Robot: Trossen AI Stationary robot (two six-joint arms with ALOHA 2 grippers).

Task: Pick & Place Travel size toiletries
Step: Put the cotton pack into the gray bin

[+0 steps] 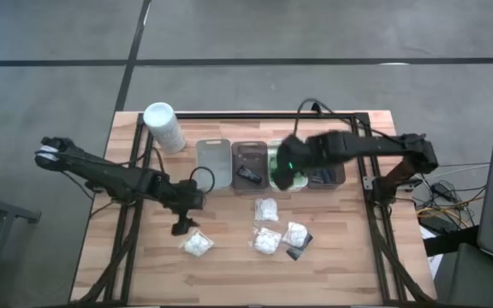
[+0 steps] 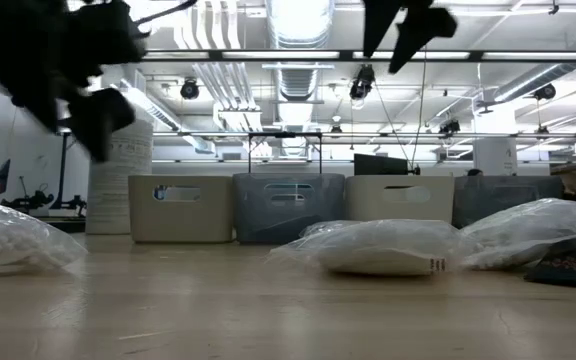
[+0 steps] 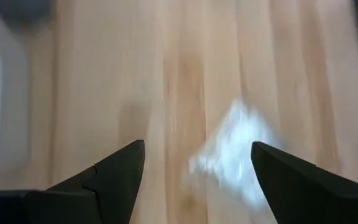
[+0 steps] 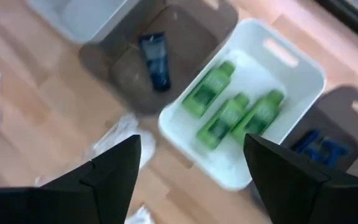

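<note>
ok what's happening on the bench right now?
Sorting toiletries into trays. The right gripper hangs open and empty over the white tray, which holds three green bottles. The left gripper is open just above a packet of white puffs on the table. Three more packets lie loose.

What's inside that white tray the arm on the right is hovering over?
Three green bottles lie side by side in the white tray. From above, the right gripper covers most of that tray, so anything under it there stays hidden.
</note>
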